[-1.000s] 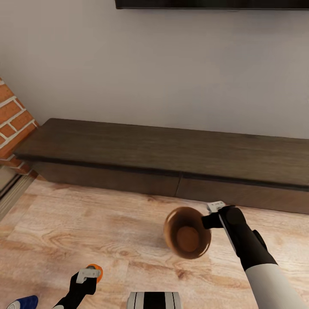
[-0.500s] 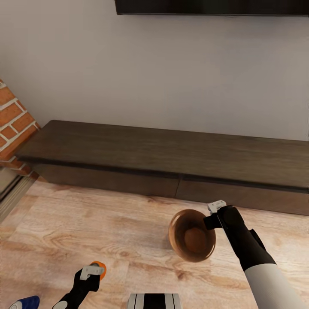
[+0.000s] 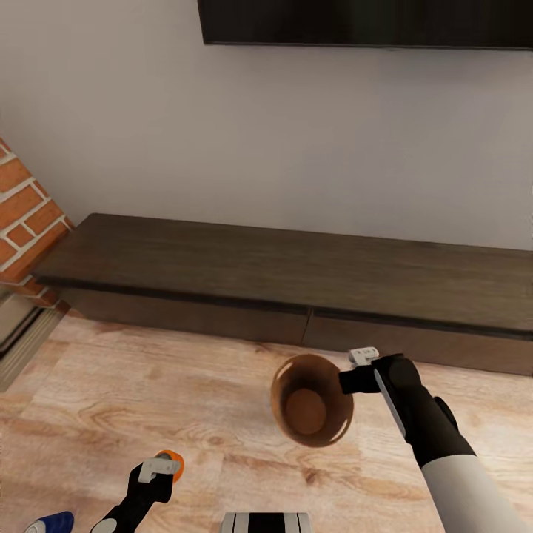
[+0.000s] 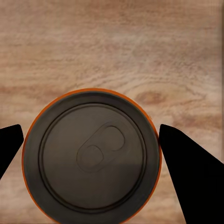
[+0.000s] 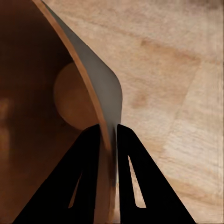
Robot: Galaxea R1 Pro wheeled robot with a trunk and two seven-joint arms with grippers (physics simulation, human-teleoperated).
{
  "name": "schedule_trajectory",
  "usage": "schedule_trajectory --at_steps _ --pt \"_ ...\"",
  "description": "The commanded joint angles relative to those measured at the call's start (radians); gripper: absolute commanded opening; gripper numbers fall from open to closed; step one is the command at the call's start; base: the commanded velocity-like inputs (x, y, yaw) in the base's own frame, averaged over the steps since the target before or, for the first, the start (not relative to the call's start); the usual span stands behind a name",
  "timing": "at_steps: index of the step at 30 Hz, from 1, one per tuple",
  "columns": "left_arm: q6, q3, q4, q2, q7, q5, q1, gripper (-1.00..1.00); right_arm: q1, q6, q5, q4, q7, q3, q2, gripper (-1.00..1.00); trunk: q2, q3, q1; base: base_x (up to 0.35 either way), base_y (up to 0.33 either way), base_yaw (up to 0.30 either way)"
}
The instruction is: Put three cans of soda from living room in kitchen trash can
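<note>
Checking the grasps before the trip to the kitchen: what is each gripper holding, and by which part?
The right gripper pinches the trash can by its rim wall. The left gripper clasps an orange soda can by its sides, top end up.

A long dark low cabinet (image 3: 296, 277) is standing against a pale wall (image 3: 281, 141) on the wood floor (image 3: 148, 392). A red-brick fireplace (image 3: 26, 222) is flanking it, and a dark screen (image 3: 366, 21) is hanging above.

wall (image 3: 296, 133): plain grey | screen (image 3: 370, 22): dark, mounted high | low cabinet (image 3: 296, 274): long, dark wood | fireplace (image 3: 22, 215): red brick | floor (image 3: 148, 385): pale wood planks
</note>
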Motion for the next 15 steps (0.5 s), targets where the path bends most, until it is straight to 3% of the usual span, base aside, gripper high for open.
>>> schedule_trajectory --at_steps 1,15 --pt "0.000 0.000 0.000 0.000 0.000 0.000 0.000 -1.00 0.000 0.012 -0.081 0.000 0.010 0.001 0.001 -1.00 0.007 0.003 -0.004 0.000 0.000 0.000" --pt "0.000 -0.001 0.000 -0.001 0.000 0.000 0.000 -1.00 0.000 0.012 -0.081 0.000 0.010 0.003 0.003 -1.00 0.105 0.047 -0.058 0.000 0.000 0.000"
